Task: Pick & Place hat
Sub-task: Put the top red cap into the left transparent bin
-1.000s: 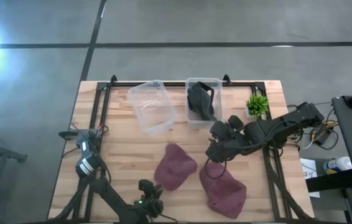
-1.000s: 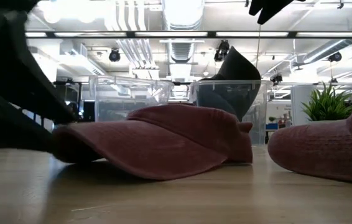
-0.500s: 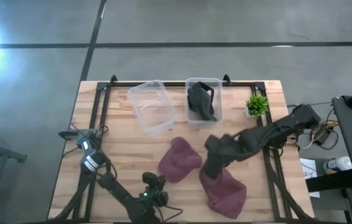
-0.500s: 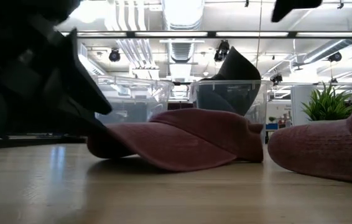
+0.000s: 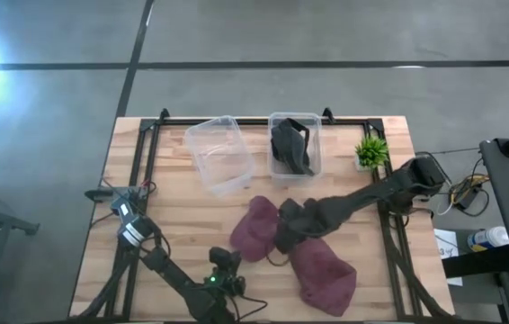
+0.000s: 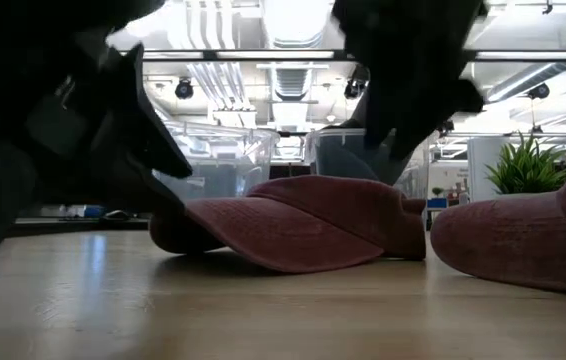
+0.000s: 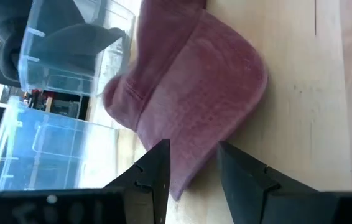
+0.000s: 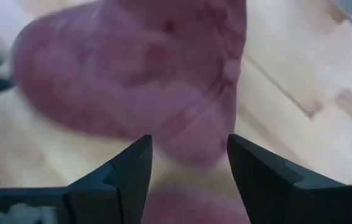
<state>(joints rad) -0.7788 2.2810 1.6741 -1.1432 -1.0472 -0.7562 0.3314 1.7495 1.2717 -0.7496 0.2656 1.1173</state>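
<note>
A maroon hat (image 5: 253,229) lies brim-down near the table's middle, also seen in the low view (image 6: 293,225). My left gripper (image 5: 224,266) is open at its near-left side; in the left wrist view the brim (image 7: 182,168) reaches in between the open fingers (image 7: 191,171). My right gripper (image 5: 286,232) is open and hangs over the hat's right side, with the crown (image 8: 132,81) just ahead of its fingers (image 8: 188,162). A second maroon hat (image 5: 324,277) lies near the near-right edge. My left gripper has the brim's near edge (image 7: 175,186) between its open fingers, coming level from the table's near-left; I cannot tell whether a finger touches it. My right gripper stands above the crown, pointing down; I cannot tell whether it touches.
A clear bin (image 5: 295,135) at the far edge holds a black hat (image 5: 290,151). An empty clear bin (image 5: 220,155) stands to its left. A small green plant (image 5: 371,151) stands at the far right. Bare wood lies left of the hats.
My right gripper has swung toward the table's left and come down over the maroon hat. My left gripper has moved in toward the hat from the near side. The hat has slid a little toward the far edge.
</note>
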